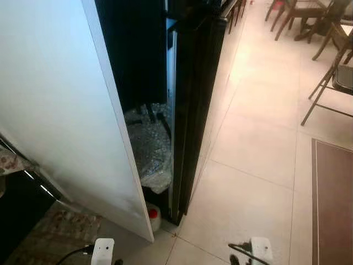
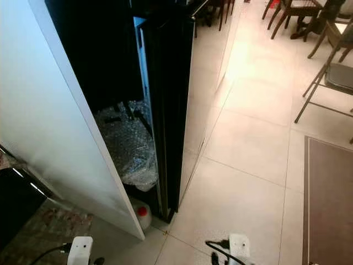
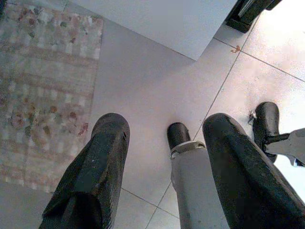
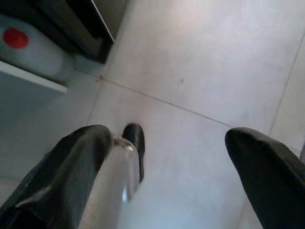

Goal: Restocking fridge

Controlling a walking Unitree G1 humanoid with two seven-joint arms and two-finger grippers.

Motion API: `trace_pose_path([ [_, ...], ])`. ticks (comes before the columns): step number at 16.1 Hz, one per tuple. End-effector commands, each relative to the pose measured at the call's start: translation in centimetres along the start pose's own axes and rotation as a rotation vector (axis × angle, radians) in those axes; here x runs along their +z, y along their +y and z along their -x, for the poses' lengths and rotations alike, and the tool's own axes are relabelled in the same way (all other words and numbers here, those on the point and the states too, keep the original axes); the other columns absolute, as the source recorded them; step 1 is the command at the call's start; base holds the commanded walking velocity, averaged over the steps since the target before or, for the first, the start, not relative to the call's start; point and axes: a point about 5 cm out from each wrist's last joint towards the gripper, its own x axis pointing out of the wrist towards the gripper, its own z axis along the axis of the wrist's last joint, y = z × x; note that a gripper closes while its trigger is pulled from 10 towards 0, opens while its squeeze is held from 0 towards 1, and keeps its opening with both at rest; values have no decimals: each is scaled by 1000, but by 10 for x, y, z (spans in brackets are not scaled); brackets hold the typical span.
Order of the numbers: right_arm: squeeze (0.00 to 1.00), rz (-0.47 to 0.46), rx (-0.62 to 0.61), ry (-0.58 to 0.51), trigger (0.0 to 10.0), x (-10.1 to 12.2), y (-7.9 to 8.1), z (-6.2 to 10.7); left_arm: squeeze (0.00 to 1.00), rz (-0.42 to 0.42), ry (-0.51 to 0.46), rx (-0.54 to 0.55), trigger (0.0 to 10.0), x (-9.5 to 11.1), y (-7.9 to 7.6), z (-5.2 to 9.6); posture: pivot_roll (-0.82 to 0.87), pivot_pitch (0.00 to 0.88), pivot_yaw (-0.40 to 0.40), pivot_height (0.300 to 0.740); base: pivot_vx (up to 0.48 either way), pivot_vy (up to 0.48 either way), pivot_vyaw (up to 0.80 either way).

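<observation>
A fixed white side panel stands near the robot, and beside it the dark body of the fridge (image 1: 196, 83) runs away along the pale tiled floor (image 1: 253, 149). Between the panel and that dark body, crumpled clear plastic wrap (image 1: 149, 152) fills the gap low down. Just below the wrap, at the panel's bottom corner, a white jug with a red cap (image 1: 154, 214) sits on the floor. On the far side of the panel from the fridge body, a patterned rug (image 3: 43, 86) lies on the tiles, reaching close to the panel's lower edge. Well away from the fridge, across the open floor, stand dark wooden chairs (image 1: 300, 16) and a folding chair (image 1: 331, 83), with a brown mat (image 1: 333, 204) nearer the robot.

The left gripper (image 3: 167, 157) hangs low over the tiles next to the rug, its two black fingers (image 3: 95, 176) spread apart with nothing between them. The right gripper (image 4: 167, 162) hangs over bare floor near the jug and the fridge's bottom corner, its fingers (image 4: 71, 167) likewise held wide and empty. One of the robot's feet shows on the tiles below each gripper.
</observation>
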Motion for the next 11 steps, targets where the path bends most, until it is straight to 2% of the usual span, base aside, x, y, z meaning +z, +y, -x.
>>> trace_pose_path([
  [1,0,-22,-16,22,10000,-7,0,1,0,-25,37,-5,10000,-10,2,2,-158,56,-3,740,0,0,0],
  [4,0,-54,-23,39,10000,-12,1,2,0,-33,36,-12,10000,-9,1,2,-151,48,-8,740,0,0,0],
  [6,0,-49,-24,50,10000,-16,0,3,0,-29,39,-15,10000,-11,-1,2,-151,44,-10,740,0,-439,0],
  [7,0,-14,-21,58,10000,-17,-2,3,0,-32,41,-17,10000,-11,-1,2,-152,45,-10,740,0,-394,0],
  [11,0,-35,-38,59,10000,-16,-7,3,0,-44,34,-26,10000,-9,-2,2,-144,65,-11,740,0,-369,0],
])
